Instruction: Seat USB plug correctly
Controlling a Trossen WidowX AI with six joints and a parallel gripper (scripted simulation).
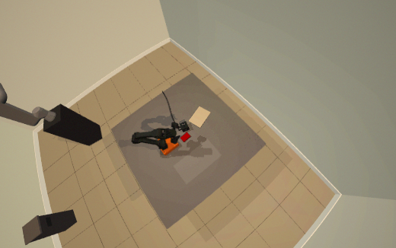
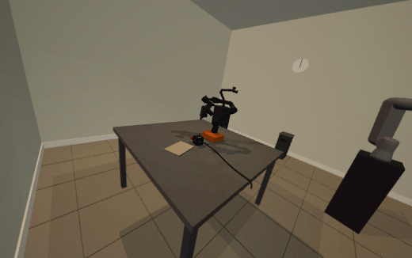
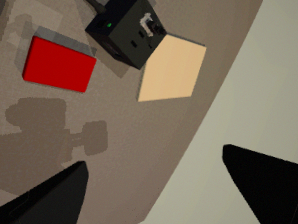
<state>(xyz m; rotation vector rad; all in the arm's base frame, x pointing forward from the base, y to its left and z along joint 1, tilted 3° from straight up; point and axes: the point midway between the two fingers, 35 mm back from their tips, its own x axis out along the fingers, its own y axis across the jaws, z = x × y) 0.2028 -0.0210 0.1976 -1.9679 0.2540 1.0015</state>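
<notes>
The black power cube (image 1: 184,125) (image 2: 197,140) (image 3: 117,31) stands on the table, with a small green light on one side and dark slots in its top. In the wrist view the USB plug (image 3: 152,24), a small dark piece with a pale part, is at the socket near one edge of that top. Its orientation and depth are too small to tell. My gripper (image 3: 155,160) (image 2: 201,118) is open, with nothing between its fingers. It is above the table, to one side of the cube and away from the plug.
A red block (image 1: 185,137) (image 3: 59,65) lies beside the cube. A flat tan pad (image 1: 199,116) (image 2: 179,148) (image 3: 172,70) lies on its other side. A black cable (image 1: 168,104) (image 2: 230,163) runs from the cube to the table edge. The arm's orange base (image 1: 170,147) (image 2: 213,136) is close by.
</notes>
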